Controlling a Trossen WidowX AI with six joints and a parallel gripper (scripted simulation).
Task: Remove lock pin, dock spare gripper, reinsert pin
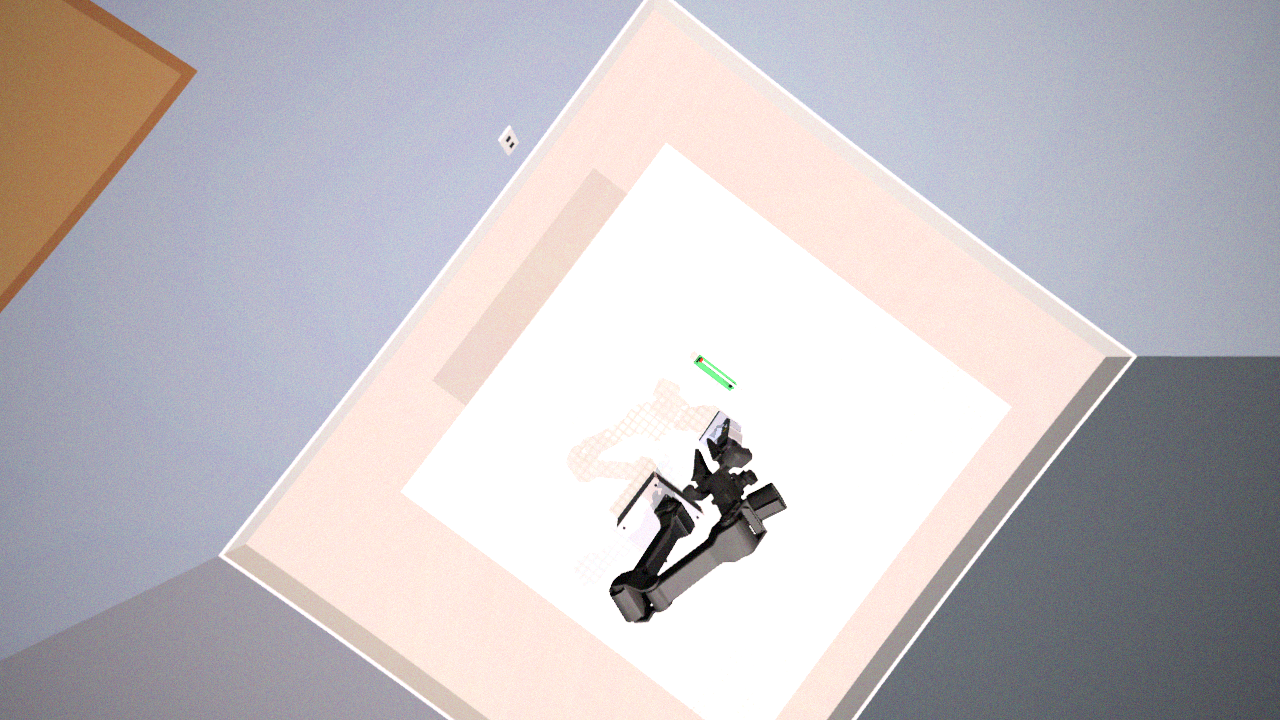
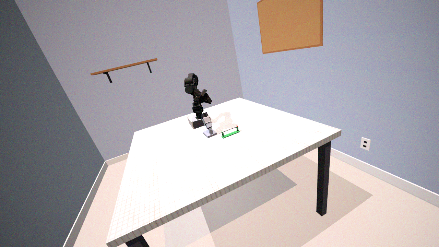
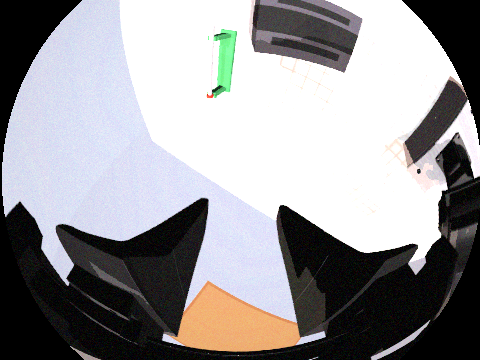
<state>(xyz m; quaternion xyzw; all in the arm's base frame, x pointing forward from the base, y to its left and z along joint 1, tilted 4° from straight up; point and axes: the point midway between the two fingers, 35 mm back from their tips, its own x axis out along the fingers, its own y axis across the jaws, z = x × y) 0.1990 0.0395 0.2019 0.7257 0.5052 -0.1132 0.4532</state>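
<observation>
My black gripper point(image 1: 713, 449) point(image 3: 243, 203) is open, with its fingers partly apart and nothing between them. It is raised above the table, clear of the grey head. A pale stand point(image 1: 721, 420) point(image 2: 210, 133) carries that grey head point(image 2: 207, 120) point(image 3: 300, 25), whose upper part is dark and slotted. Beside it, a green rack point(image 1: 711, 375) point(image 2: 230, 133) point(image 3: 228, 62) bears a thin rod point(image 2: 229, 129) point(image 3: 215, 65) with a red end point(image 2: 237, 126) point(image 3: 210, 95) across its two posts. I cannot tell the socket from the spare gripper at this size.
The arm's base point(image 2: 198, 123) stands near the pale stand, on the side away from the green rack. The arm is folded high above its base. The white table point(image 2: 171, 172) has its front edge far from these things. A shelf point(image 2: 124, 67) and an orange board point(image 2: 291, 26) are on the walls.
</observation>
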